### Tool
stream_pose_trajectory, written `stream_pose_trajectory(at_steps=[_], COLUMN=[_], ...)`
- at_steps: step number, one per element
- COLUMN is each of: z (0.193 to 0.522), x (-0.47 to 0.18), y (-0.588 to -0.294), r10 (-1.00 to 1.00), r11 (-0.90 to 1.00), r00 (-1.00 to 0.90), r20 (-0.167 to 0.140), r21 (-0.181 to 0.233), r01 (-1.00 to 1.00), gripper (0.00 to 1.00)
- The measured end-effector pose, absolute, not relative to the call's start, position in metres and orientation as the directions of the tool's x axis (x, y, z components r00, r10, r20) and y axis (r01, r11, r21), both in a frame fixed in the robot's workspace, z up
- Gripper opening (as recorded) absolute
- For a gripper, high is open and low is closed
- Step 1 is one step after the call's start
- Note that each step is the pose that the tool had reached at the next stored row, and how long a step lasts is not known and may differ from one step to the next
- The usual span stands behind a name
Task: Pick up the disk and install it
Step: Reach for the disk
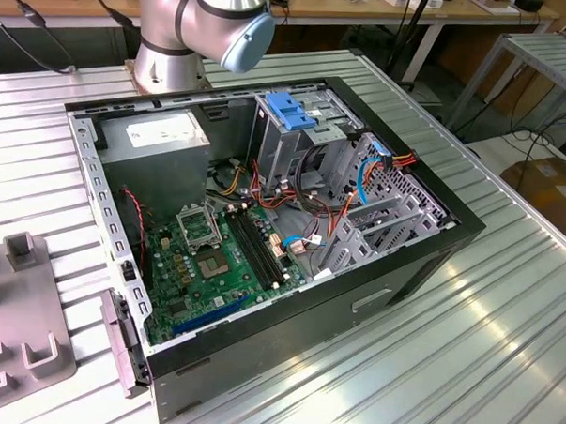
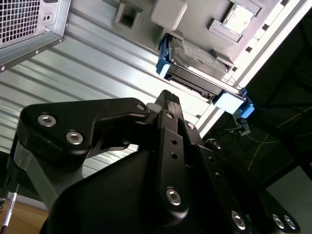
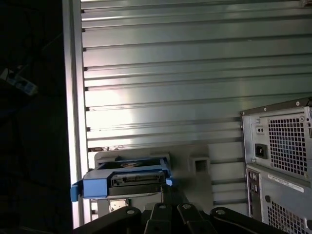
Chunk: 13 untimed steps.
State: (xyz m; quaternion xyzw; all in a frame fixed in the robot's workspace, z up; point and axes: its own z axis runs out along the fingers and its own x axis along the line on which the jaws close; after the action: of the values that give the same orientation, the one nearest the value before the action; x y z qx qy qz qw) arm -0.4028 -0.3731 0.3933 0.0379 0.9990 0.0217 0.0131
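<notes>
Black gripper (image 2: 166,100) close up, disk (image 2: 195,61) on grey fixture (image 3: 200,163), computer case (image 3: 280,146) nearby

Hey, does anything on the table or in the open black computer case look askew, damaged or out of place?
Nothing stands out. In the second wrist view the grey-metal disk in its blue plastic carrier stands upright in the grey holder plate; the open black computer case looks undamaged, cables all inside.
</notes>
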Motion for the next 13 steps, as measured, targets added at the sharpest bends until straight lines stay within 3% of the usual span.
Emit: stream_pose_trajectory(at_steps=[13], z=[0.393], x=[-0.424], y=[-0.373], r10=[0.076], r11=[0.996], r00=[-0.997], r20=[-0.025], r21=[0.043], r01=[0.075], gripper=[0.10])
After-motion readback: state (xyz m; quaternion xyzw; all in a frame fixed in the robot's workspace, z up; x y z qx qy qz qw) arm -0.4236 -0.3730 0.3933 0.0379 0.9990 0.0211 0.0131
